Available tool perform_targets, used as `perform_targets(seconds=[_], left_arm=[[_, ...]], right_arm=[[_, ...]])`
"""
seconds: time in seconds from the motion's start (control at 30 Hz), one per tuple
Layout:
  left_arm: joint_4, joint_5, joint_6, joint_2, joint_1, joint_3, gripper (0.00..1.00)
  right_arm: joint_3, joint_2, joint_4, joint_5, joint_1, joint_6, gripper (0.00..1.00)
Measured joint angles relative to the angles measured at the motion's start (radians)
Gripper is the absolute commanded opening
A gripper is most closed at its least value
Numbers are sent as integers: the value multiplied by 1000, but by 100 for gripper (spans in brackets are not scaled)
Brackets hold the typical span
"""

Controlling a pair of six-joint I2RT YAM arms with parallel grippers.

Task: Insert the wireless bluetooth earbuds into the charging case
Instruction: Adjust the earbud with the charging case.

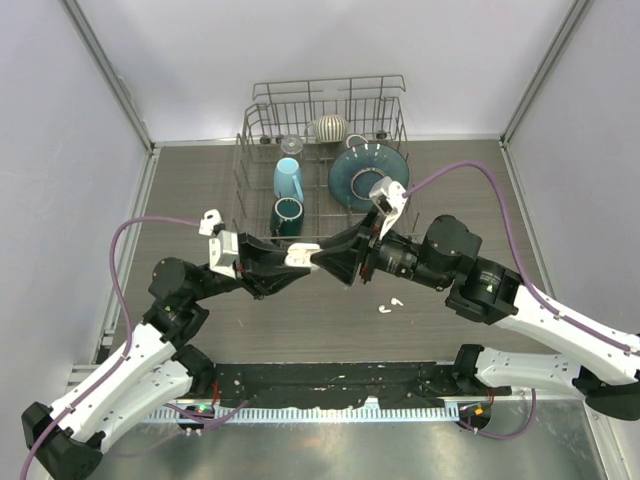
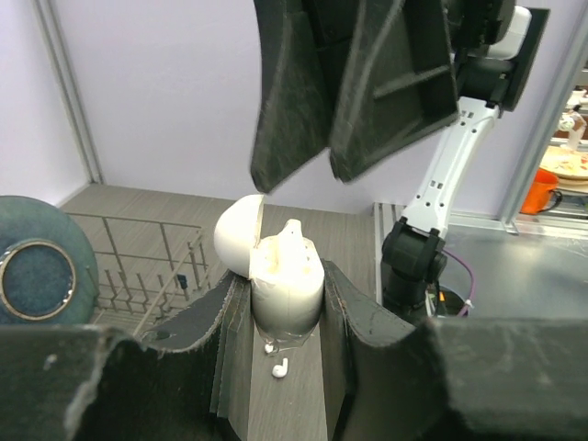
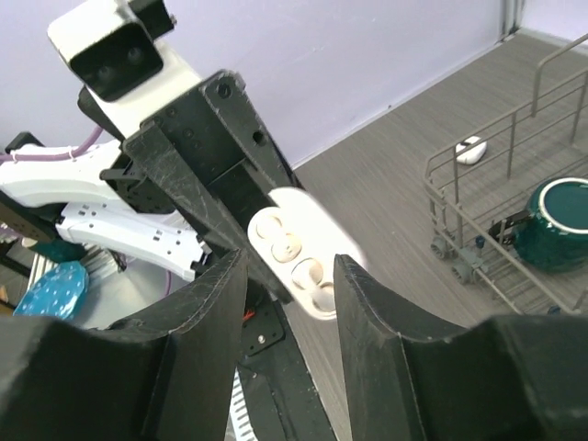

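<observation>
My left gripper [image 1: 300,257] is shut on the white charging case [image 1: 297,254] and holds it above the table with its lid [image 2: 237,234] flipped open. In the left wrist view [image 2: 287,276] the case [image 2: 287,289] stands between the fingers. My right gripper [image 1: 342,262] is open, tip to tip with the left one, its fingers on either side of the case's sockets [image 3: 299,253] in the right wrist view [image 3: 290,260]. Two earbuds lie on the table [image 1: 385,309] [image 1: 397,300], also seen below the case [image 2: 278,368].
A wire dish rack [image 1: 255,125] stands at the back, close behind both grippers. It holds a light blue cup [image 1: 288,178], a dark teal mug [image 1: 286,215], a teal plate [image 1: 362,175] and a striped bowl [image 1: 331,127]. Purple cables loop from both arms.
</observation>
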Motion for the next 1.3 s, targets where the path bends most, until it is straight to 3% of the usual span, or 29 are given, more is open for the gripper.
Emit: perform_targets(seconds=[0.17, 0.3, 0.53, 0.7, 0.97, 1.13, 1.3], left_arm=[[3, 30, 3, -1, -9, 0, 0], [13, 47, 3, 0, -13, 0, 0], [31, 80, 2, -3, -13, 0, 0], [32, 85, 3, -14, -13, 0, 0], [12, 84, 26, -35, -13, 0, 0], [8, 77, 37, -37, -13, 0, 0], [8, 77, 42, -37, -13, 0, 0]], right_arm=[[-16, -39, 40, 66, -8, 11, 41], [-32, -63, 53, 212, -10, 47, 38], [39, 48, -1, 336, -14, 85, 36], [41, 85, -27, 309, -14, 103, 37], [2, -53, -12, 259, -14, 80, 37], [24, -93, -27, 80, -14, 32, 33], [85, -34, -86, -91, -14, -5, 32]])
